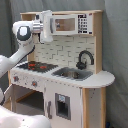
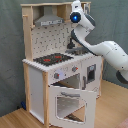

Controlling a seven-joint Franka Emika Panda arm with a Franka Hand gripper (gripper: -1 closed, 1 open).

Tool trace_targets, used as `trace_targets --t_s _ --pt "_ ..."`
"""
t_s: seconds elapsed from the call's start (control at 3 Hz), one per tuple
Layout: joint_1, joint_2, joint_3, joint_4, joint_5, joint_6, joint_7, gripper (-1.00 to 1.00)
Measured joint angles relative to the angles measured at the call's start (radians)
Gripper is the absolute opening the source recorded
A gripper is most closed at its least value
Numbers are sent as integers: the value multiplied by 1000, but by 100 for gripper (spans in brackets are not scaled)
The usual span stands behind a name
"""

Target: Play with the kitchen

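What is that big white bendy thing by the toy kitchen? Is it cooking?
That white thing is a robot arm with bendy joints, like your arm. Two cameras look at the same toy kitchen from two different sides. In the first exterior view the arm reaches up to the top shelf, next to the little microwave. Its hand is up there, and I cannot tell if it holds anything. The counter has a black hob with red rings, a sink and a black faucet. In the second exterior view the oven door hangs open. No real cooking, just playing!
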Motion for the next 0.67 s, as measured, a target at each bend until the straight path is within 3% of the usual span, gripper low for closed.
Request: trace_targets --t_s 0.67 --pt "67 -1 -3 -133 0 143 -42 -100"
